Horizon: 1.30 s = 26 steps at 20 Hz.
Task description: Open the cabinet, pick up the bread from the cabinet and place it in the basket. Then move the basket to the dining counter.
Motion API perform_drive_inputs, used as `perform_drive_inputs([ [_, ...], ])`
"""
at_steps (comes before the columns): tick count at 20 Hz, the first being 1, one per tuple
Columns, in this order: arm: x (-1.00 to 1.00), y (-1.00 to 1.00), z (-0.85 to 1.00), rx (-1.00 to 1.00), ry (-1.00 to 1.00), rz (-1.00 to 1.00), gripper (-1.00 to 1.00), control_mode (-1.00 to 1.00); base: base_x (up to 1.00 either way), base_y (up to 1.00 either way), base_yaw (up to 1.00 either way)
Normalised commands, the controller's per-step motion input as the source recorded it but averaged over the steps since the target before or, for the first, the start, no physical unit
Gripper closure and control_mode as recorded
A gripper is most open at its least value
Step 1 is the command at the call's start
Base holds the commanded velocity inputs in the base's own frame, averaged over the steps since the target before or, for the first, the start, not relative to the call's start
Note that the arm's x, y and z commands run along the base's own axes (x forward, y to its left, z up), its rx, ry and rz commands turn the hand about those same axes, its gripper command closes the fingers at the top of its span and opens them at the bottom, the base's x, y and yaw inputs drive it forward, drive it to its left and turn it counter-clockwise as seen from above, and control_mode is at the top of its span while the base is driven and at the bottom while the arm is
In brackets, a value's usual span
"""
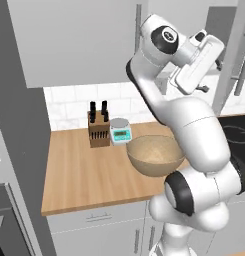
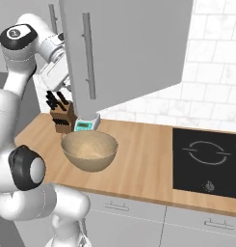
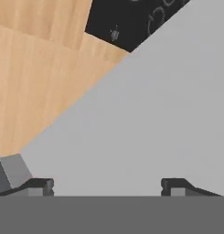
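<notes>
My hand (image 3: 106, 185) is spread wide, empty, against the flat light-grey cabinet door (image 3: 159, 119), big tan woven basket (image 2: 88, 150) on the wooden surface (image 2: 138, 159) below

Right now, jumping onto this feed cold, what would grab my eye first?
The open cabinet door, swung out over the wood counter, dominates the right base view. Below it sits the big tan basket, in front of the knife block and a small scale. The gripper is open, close to a flat grey surface.
</notes>
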Motion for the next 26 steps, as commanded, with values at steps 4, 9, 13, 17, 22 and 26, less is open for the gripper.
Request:
perform_drive_inputs([
  [4, -1.00, -1.00, 0.00, 0.00, 0.02, -0.16, -1.00, -1.00, 0.00, 0.00, 0.00],
  [9, -0.74, -1.00, -0.10, 0.06, 0.00, -0.06, -1.00, -1.00, 0.00, 0.00, 0.00],
  [13, -0.22, -1.00, -0.07, 0.08, 0.00, 0.00, -1.00, -1.00, 0.00, 0.00, 0.00],
  [17, -0.01, -0.37, 0.00, 0.02, 0.00, 0.00, -1.00, -1.00, 0.00, 0.00, 0.00],
  [22, 0.00, 0.87, -0.18, 0.02, -0.02, 0.00, -1.00, -1.00, 0.00, 0.00, 0.00],
  [26, 0.00, 1.00, -0.48, 0.11, -0.17, -0.02, -1.00, -1.00, 0.00, 0.00, 0.00],
])
